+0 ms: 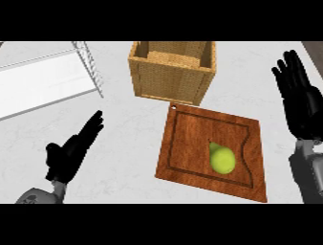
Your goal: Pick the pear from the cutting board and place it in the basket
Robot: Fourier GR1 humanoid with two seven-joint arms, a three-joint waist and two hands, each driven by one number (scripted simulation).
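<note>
Evidently the task stands at its very start: the yellow-green pear lies on the reddish-brown wooden cutting board, in the board's near-right part and inside the groove that runs round its edge, and nothing touches it. The square woven tan basket stands just beyond the board's far corner, close to touching it, and what shows of its inside holds nothing.

Right of the board, and clear of it, the black right hand is raised with straight, spread fingers pointing away from the robot; it grasps nothing. The black left hand is well to the left of the board over the pale speckled counter, fingers likewise straight and holding nothing. A white wire rack sits farther left of the board.

As I judge it, the step in hand is the approach to the pear. The right hand is the nearer one, so the next move calls for it to swing inward over the board's right edge, come down at the pear, and curl fingers and thumb round the fruit's belly. After that comes a lift high enough to pass the basket's near wall.
</note>
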